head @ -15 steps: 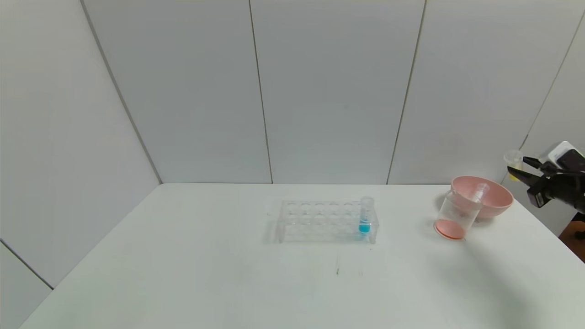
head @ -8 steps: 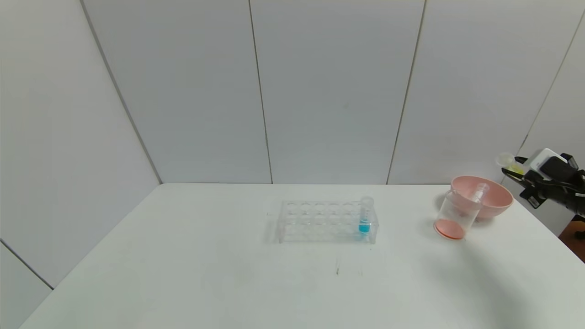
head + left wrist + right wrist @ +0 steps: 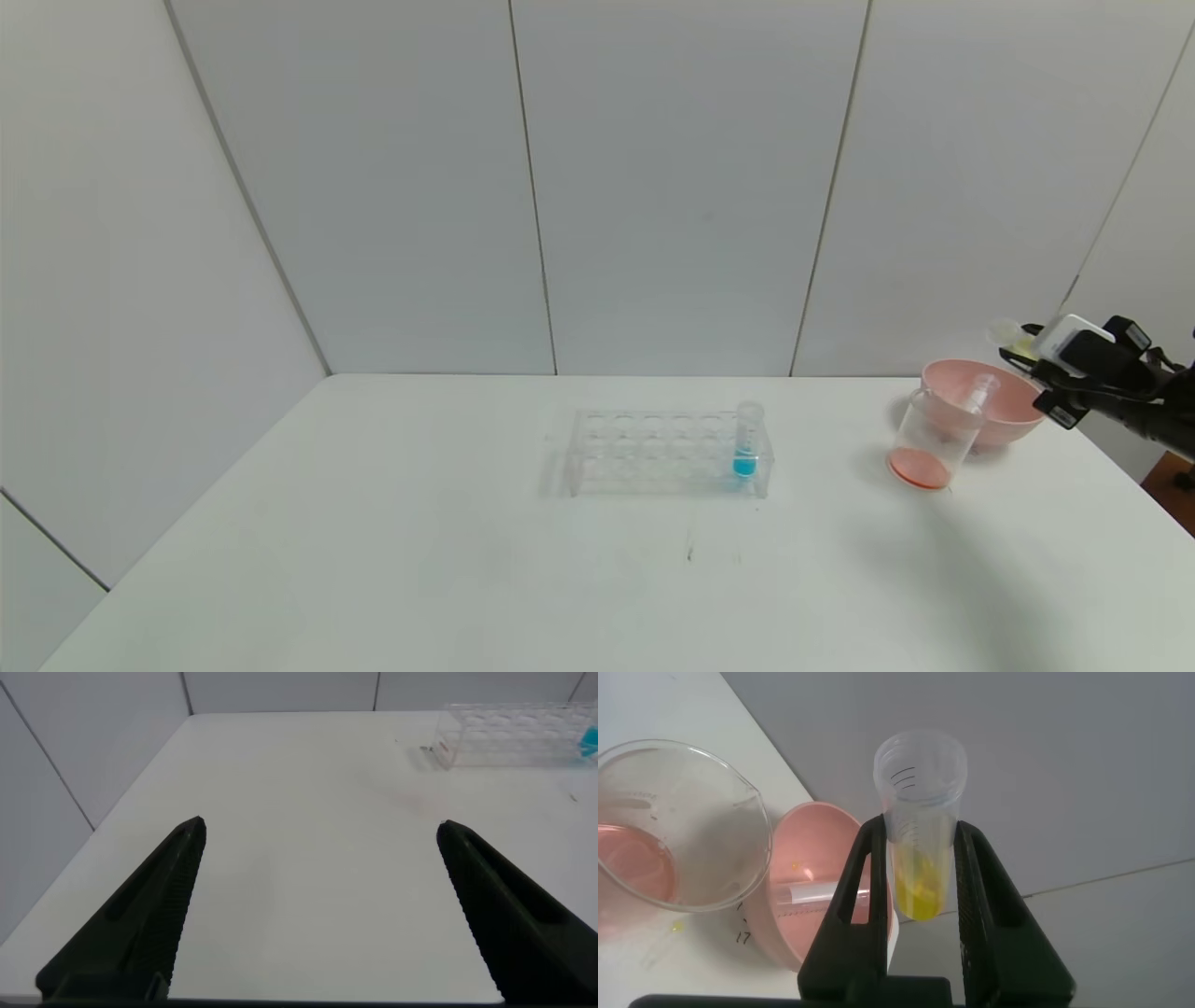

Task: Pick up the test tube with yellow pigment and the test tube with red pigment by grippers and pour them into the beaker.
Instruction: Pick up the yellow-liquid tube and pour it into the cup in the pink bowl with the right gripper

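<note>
My right gripper (image 3: 1019, 351) is shut on the test tube with yellow pigment (image 3: 1007, 333) and holds it tilted in the air above the far right rim of the pink bowl. In the right wrist view the yellow tube (image 3: 920, 775) sits between the black fingers (image 3: 864, 887), with yellow liquid at its bottom. The beaker (image 3: 931, 437) stands just left of the bowl with red-orange liquid in its base; it also shows in the right wrist view (image 3: 682, 831). No tube holding red liquid shows. My left gripper (image 3: 320, 826) is open and empty over the table's left part.
The pink bowl (image 3: 1027, 399) stands at the table's far right, with an empty clear tube (image 3: 808, 891) lying in it. A clear rack (image 3: 653, 453) at mid-table holds a blue-liquid tube (image 3: 745, 443). The table's right edge is close by.
My right gripper has moved left and slightly down with the yellow tube, from beyond the table's edge to over the bowl's far rim. Nothing else has moved.
</note>
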Robot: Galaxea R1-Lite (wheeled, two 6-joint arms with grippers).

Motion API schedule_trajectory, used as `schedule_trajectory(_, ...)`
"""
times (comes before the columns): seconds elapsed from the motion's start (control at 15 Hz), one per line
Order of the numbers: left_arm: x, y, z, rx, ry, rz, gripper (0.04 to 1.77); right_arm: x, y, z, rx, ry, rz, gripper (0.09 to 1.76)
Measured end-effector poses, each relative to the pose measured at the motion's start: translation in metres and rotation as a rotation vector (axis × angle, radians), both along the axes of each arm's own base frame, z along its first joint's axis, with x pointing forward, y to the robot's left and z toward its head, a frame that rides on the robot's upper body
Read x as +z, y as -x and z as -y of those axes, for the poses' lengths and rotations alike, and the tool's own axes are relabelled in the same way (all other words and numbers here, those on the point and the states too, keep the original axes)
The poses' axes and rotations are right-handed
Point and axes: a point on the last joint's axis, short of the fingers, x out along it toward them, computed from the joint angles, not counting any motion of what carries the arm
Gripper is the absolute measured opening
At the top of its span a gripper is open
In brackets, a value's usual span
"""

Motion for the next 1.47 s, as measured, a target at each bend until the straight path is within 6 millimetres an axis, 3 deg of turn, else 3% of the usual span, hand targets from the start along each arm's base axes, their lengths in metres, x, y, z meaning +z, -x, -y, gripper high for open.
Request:
schedule_trajectory(0.73, 0.0, 0.0, 0.0, 0.0, 0.0, 0.0, 1.76, 0.0, -0.005, -0.009, 0.004, 0.019, 0.006, 0.5)
schedule_trajectory(1.47, 0.0, 0.0, 0.0, 0.0, 0.0, 0.0, 1.76, -0.002, -0.007, -0.016, -0.033, 0.152, 0.025, 0.5)
